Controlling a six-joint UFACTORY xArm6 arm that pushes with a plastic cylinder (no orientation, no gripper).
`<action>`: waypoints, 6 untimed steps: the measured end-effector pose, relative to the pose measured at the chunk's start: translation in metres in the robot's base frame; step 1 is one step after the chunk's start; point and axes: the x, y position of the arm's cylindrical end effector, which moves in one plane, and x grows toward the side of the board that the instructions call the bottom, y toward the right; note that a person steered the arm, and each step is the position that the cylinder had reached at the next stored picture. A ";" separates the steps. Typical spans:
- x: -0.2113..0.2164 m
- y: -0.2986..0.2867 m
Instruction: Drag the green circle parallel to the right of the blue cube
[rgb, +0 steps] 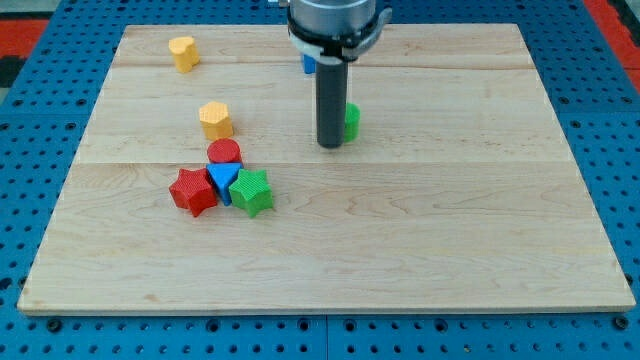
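Crowding my tip (330, 145): green circle (352, 120) right, blue cube (309, 63) behind.

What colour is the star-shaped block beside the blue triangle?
There are two: red star and green star, clear in the camera view.

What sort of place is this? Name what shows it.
Probably a robotics lab bench: a wooden board on blue perforated matting, a dark rod, my tip beside the green circle, and scattered coloured blocks.

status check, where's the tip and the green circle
My tip touching green circle, on its left. Blue cube above, mostly hidden behind the arm. Nothing between them.
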 end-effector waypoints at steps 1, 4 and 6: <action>-0.034 0.004; -0.069 0.091; -0.093 0.097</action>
